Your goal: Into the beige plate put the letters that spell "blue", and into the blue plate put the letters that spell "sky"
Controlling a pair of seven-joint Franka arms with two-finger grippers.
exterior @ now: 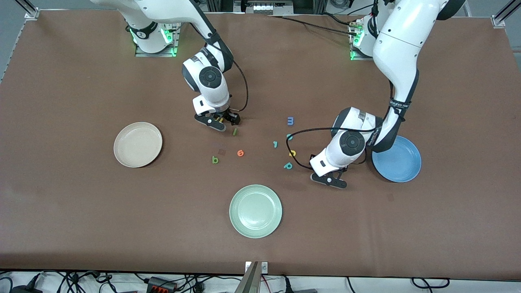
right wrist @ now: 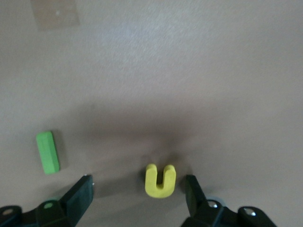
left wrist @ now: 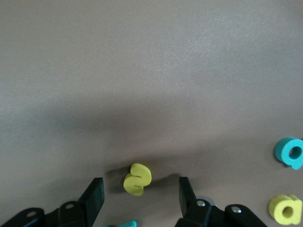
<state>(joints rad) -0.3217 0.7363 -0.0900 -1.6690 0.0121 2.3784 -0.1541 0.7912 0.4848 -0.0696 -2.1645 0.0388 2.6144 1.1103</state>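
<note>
My left gripper is low over the table beside the blue plate, open, with the yellow "s" lying between its fingers, touching neither. My right gripper is open around the yellow "u", which lies closer to one finger. The green "l" lies just outside those fingers. In the front view the "l", orange "e" and green "b" lie near the right gripper. The teal "y" lies mid-table. The beige plate is empty. The "k" is hidden.
A pale green plate sits nearest the front camera. A blue "m", a teal "c", a yellow letter and a teal "p" lie beside the left gripper.
</note>
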